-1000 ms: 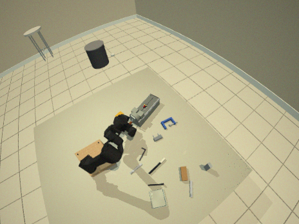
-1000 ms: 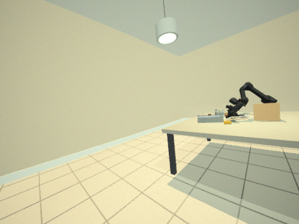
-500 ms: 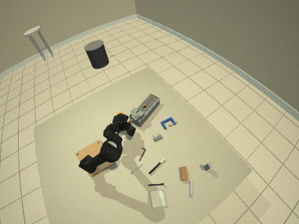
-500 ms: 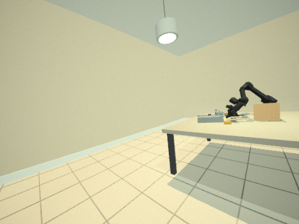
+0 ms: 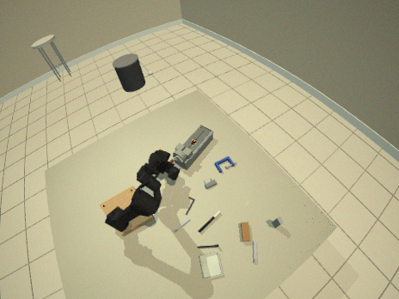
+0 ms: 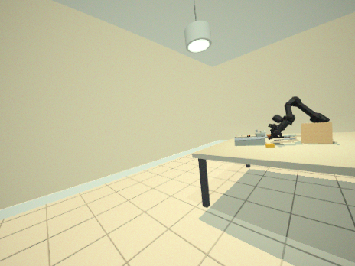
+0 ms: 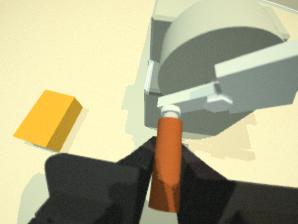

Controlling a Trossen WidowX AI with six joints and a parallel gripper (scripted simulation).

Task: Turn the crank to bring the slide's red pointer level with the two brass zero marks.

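The grey machine [image 5: 199, 148] [image 6: 249, 141] [image 7: 180, 118] stands on the table, with a round housing at its crank end. The slide's small red pointer [image 5: 193, 142] [image 6: 249, 136] shows on its top; whether it is level with the brass zero marks is too small to tell. The pale crank arm [image 7: 189, 95] crosses the front of the round housing in the wrist view. Its orange handle [image 7: 169, 137] points toward the camera. My gripper [image 7: 164, 142] is shut on the orange handle, one dark finger on each side.
A yellow block [image 7: 42, 120] [image 6: 270, 145] lies beside the machine's crank end. A blue clamp-shaped piece [image 5: 223, 161] and a small grey part [image 5: 210, 184] lie on its other side. Several tools, an orange-brown block [image 5: 245, 232] and a pale tray [image 5: 211, 265] lie farther off.
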